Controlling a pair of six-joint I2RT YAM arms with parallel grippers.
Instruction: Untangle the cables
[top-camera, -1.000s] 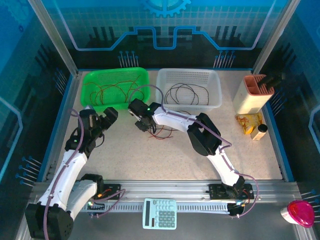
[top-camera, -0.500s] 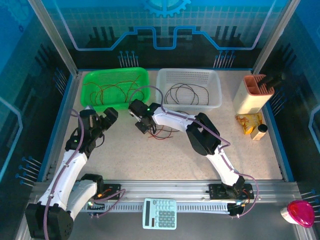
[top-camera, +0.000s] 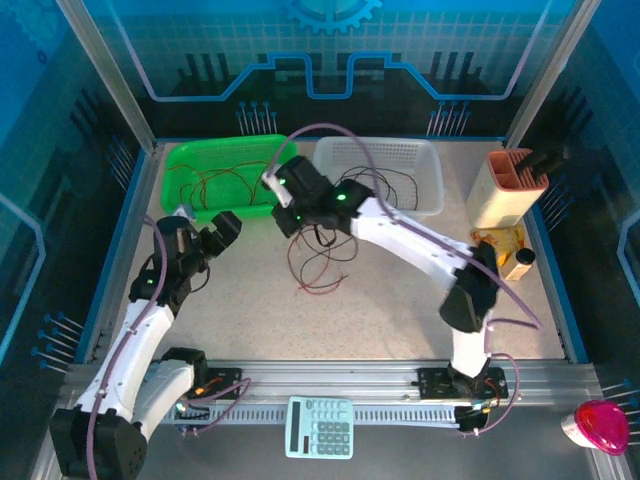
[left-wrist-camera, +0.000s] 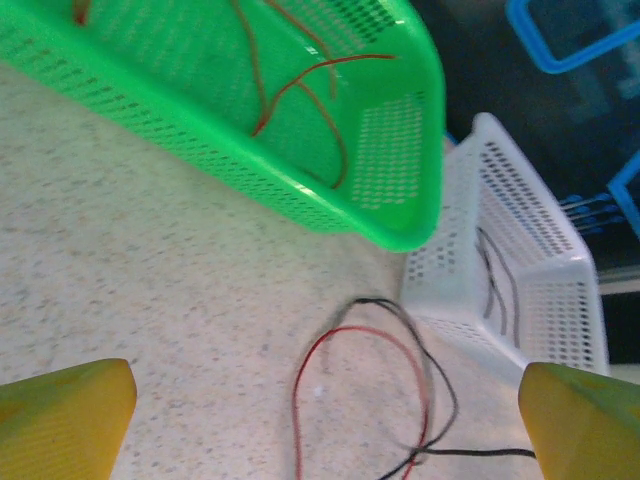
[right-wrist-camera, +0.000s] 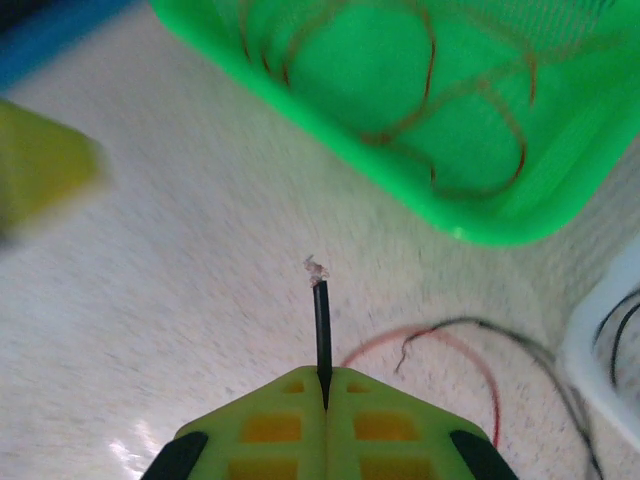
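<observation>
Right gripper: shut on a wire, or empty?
Shut on a wire: the right gripper has its fingers pressed together on a black cable, whose bare end sticks out past the tips.

this is a robotics lab, more exactly a walled test cell. a left arm (top-camera: 130, 345) and a right arm (top-camera: 410, 238), both white with purple leads, are bolted to a slotted aluminium rail (top-camera: 340, 378) at the near edge of a speckled tabletop (top-camera: 380, 310). aluminium posts (top-camera: 108, 75) carry see-through blue panels (top-camera: 330, 60) printed with a gear and circuit lines. the things laid out look like test props: a green basket (top-camera: 230, 143) and a white basket (top-camera: 375, 143) side by side, thin cables (top-camera: 318, 262) loose on the tabletop, and a calculator (top-camera: 320, 427) just in front of the rail.
</observation>
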